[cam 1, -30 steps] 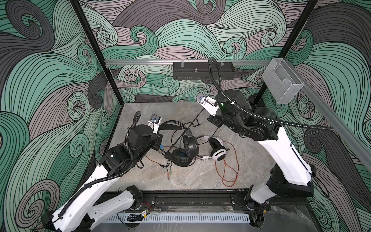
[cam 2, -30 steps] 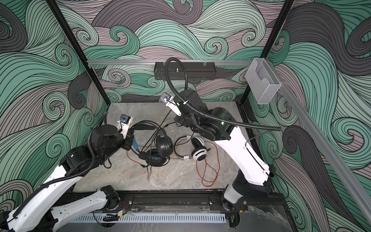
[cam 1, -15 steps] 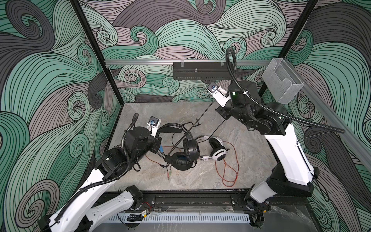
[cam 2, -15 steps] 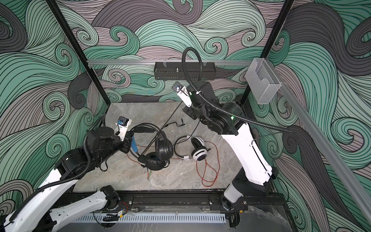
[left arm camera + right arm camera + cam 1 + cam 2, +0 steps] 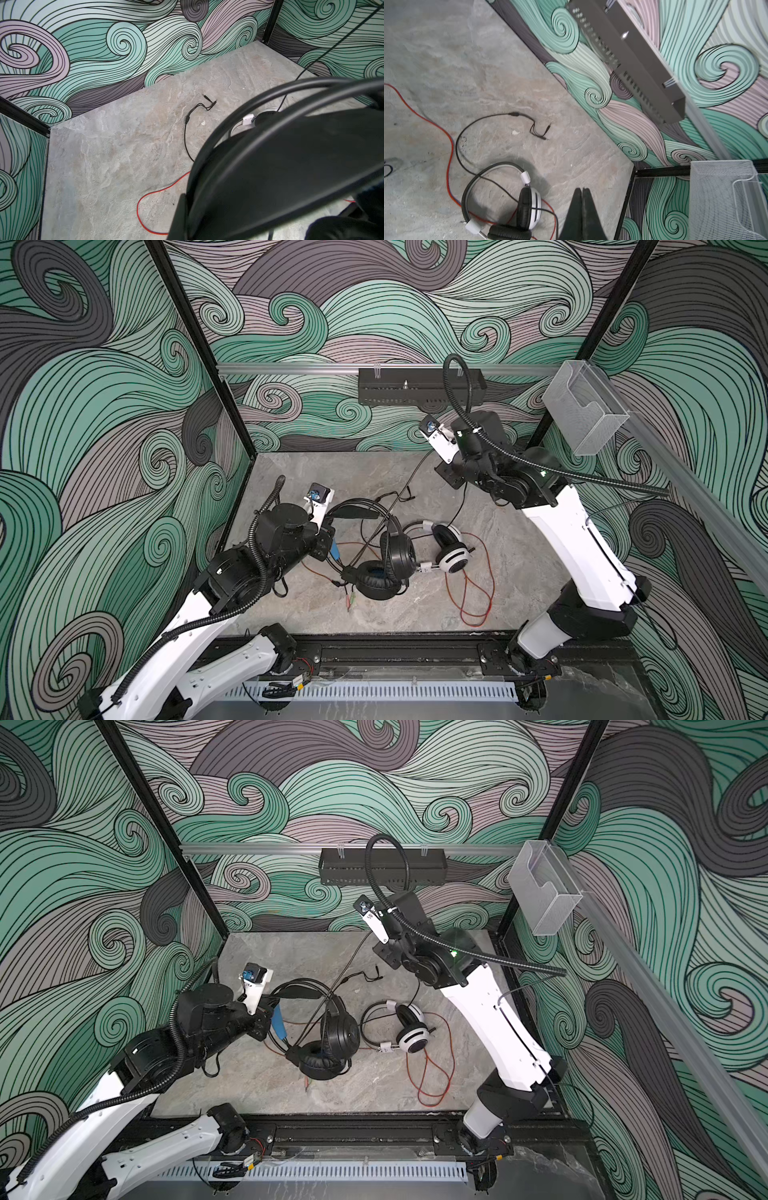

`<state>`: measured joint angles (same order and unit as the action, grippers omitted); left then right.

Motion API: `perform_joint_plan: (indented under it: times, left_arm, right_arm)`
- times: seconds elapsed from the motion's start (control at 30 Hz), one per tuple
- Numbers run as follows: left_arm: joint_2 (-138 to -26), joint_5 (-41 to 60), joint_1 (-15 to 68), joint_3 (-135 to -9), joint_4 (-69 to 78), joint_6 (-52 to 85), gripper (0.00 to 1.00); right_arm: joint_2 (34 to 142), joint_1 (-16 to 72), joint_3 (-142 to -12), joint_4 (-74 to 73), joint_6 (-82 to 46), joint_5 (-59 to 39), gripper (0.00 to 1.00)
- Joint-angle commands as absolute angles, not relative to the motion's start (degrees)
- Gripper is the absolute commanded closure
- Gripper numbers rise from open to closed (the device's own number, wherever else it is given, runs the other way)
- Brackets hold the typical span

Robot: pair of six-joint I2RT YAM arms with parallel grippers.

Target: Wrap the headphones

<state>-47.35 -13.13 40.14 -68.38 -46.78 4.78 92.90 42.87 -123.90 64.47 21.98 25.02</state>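
Walls [image 5: 374, 302] printed with swirling teal, mauve and grey waves enclose a grey marbled table [image 5: 291, 472]. Black corner posts [image 5: 195, 344] rise. An aluminium rail [image 5: 291, 369] carries a black slotted tray [image 5: 399, 391] and a grey mesh bin [image 5: 582, 414].

Matt stone-look tabletop [image 5: 291, 472]; black headset [image 5: 399, 551] has smooth plastic cups; white headset [image 5: 455, 560] is glossy plastic.

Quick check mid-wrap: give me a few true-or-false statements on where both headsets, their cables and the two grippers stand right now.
1. The right gripper is shut. True.
2. The white headset is lifted off the table. False: it lies on the table.
3. The black cable runs taut up to the right gripper. True.
4. The red cable is wound round the white headset. False: it lies in loose loops.
5. The left gripper grips the black headset by its headband. True.
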Motion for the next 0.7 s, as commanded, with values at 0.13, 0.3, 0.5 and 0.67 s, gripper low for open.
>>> perform_joint_plan:
  times: [0.13, 0.3, 0.5, 0.67]
  left_arm:
    - [-45.8, -8.5, 39.9, -74.1, -43.3, 12.9, 1.0]
    - [-47.8, -6.9, 39.9, -80.5, -43.2, 14.5, 1.0]
    - [-52.4, -5.8, 39.9, -91.1, -43.5, 18.5, 1.0]
    - [-55.2, -4.1, 39.9, -96.3, -41.1, 23.4, 1.0]
  right_arm:
    - [89.8, 39.2, -115.0, 57.5, 15.7, 18.5, 1.0]
    - [87.7, 37.7, -109.5, 52.8, 12.9, 12.8, 1.0]
    - [81.4, 37.8, -99.9, 41.5, 11.7, 2.8, 1.0]
    - [73.2, 38.3, -87.4, 24.8, 10.3, -7.5, 0.93]
